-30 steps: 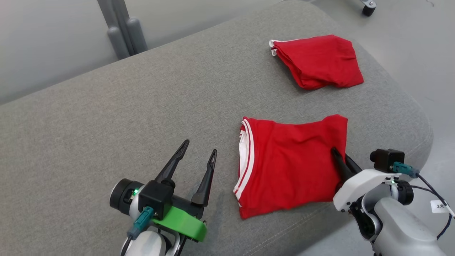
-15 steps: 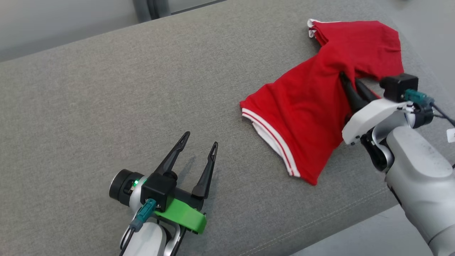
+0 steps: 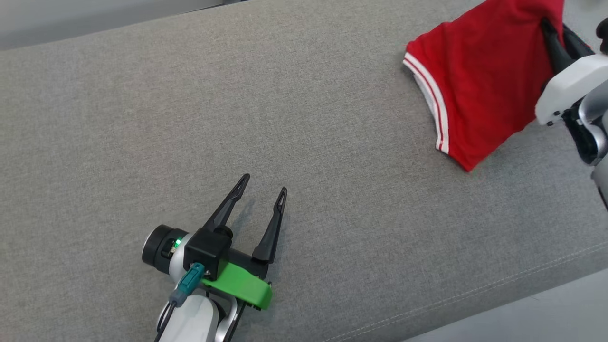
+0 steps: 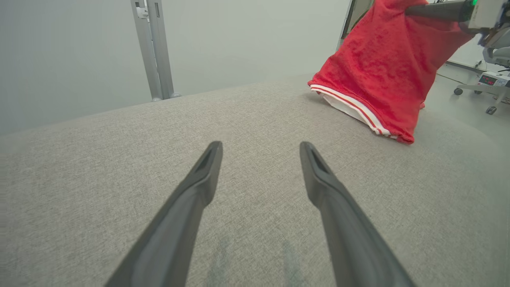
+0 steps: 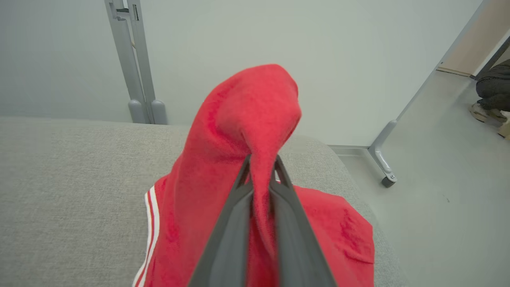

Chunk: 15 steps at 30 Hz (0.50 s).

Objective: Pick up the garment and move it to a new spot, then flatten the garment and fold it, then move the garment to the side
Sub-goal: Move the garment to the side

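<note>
The red garment with white-striped trim [image 3: 479,85] hung from the right end effector [image 3: 551,23] near the right end of the grey fabric-covered bench [image 3: 304,118]. The two dark fingers [image 3: 551,40] were closed almost together on a bunched fold of the cloth, which humped up over their tips in the right wrist view [image 5: 239,119]. From that pinch the cloth draped down at a slant. Its striped lower edge [image 4: 350,107] lay on the bench top, while the gripped part stood raised above it. More red cloth [image 5: 338,231] showed below the right end effector [image 5: 261,159] by the bench's right edge; whether it was a separate piece could not be told.

The left end effector [image 3: 264,183] sat low over the bench near its front edge, well apart from the garment [image 4: 378,71]. Its fingers were spread wide with nothing between them [image 4: 259,145], and they pointed across the bare fabric toward the back edge. A grey metal post [image 4: 153,48] stood behind the bench's back edge.
</note>
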Tool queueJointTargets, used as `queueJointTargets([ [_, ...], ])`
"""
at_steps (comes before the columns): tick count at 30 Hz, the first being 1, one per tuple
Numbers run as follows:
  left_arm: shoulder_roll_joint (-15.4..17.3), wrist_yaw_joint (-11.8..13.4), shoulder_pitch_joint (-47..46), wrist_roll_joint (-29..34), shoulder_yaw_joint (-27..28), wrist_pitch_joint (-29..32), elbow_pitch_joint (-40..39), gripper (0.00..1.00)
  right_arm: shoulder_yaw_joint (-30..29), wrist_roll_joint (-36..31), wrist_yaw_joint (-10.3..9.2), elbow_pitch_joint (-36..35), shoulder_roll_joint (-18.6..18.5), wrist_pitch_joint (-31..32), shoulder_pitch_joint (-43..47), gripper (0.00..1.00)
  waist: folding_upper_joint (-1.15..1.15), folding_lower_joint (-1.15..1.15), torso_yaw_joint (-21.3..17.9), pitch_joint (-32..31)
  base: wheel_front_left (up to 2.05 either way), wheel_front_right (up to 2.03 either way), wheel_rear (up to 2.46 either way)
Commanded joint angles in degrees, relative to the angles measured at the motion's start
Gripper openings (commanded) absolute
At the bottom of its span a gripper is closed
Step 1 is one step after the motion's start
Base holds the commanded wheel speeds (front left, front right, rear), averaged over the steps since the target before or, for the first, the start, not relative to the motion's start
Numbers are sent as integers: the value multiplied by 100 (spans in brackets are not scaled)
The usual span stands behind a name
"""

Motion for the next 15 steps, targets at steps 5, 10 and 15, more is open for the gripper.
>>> queueJointTargets([
  [5, 101, -18, -65, 28, 23, 5, -5, 100, -245, -253, -3, 310, -338, 57, -280, 0, 0, 0, 133, 116, 0, 0, 0],
  [10, 129, -18, -111, 15, 52, 5, -6, 100, -669, -642, -4, 799, -618, -93, -528, 0, 0, 0, 291, 248, 0, 0, 0],
  [15, 166, -18, -147, 41, 52, 5, 3, 100, -1114, -1213, -5, 1333, -748, -331, -701, 33, 0, 0, 485, 333, 0, 0, 0],
])
